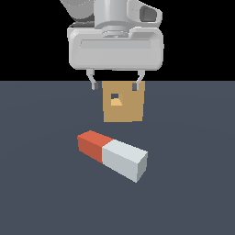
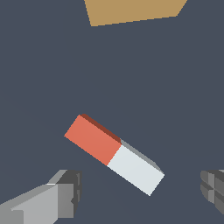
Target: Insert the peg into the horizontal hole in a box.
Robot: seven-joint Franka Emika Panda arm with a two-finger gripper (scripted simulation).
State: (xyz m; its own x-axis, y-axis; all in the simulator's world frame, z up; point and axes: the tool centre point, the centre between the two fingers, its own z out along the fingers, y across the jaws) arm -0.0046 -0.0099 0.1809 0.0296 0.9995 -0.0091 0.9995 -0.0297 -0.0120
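The gripper (image 1: 115, 85) hangs high with its fingers spread apart and empty. The peg (image 1: 113, 154) lies flat on the floor (image 1: 41, 183), apart from the box (image 1: 123, 102), whose hole (image 1: 115, 99) holds nothing.

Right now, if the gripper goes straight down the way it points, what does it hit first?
Probably the peg: in the wrist view it lies between the open gripper's fingers, the box farther off. Depth is unclear, so it might meet floor instead.

Exterior view low, facing the box (image 1: 123, 102) front, wrist view looking down, both sharing the peg (image 1: 112, 155)
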